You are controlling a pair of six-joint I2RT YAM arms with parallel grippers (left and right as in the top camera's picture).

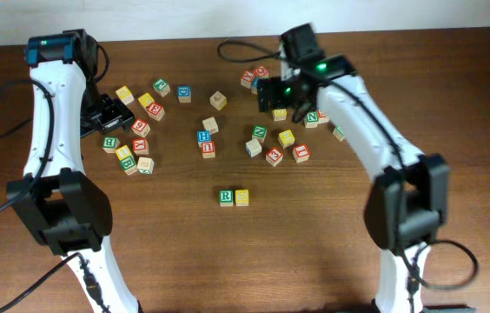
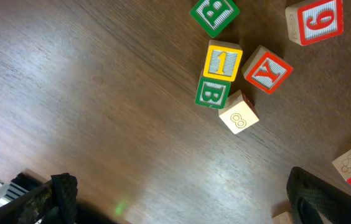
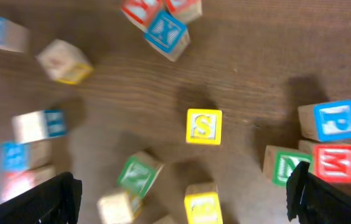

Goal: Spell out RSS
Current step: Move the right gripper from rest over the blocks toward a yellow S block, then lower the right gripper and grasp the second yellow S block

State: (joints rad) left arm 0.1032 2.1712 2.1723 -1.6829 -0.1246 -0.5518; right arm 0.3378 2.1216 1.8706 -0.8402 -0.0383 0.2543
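A green R block (image 1: 226,197) and a yellow S block (image 1: 241,197) sit side by side at the table's middle front. A second yellow S block (image 3: 203,126) lies face up in the right wrist view; in the overhead view it (image 1: 279,114) is just below my right gripper. My right gripper (image 3: 185,199) (image 1: 280,97) is open and empty, hovering over the right-hand cluster. My left gripper (image 2: 188,202) (image 1: 113,115) is open and empty above bare wood beside the left-hand cluster.
Loose blocks lie scattered across the back half of the table. Near my left gripper are a green B (image 2: 212,93), a yellow 1 (image 2: 223,61) and a red Y (image 2: 267,70). Near my right gripper are a blue P (image 3: 336,119), a red M (image 3: 334,163) and a green N (image 3: 285,167).
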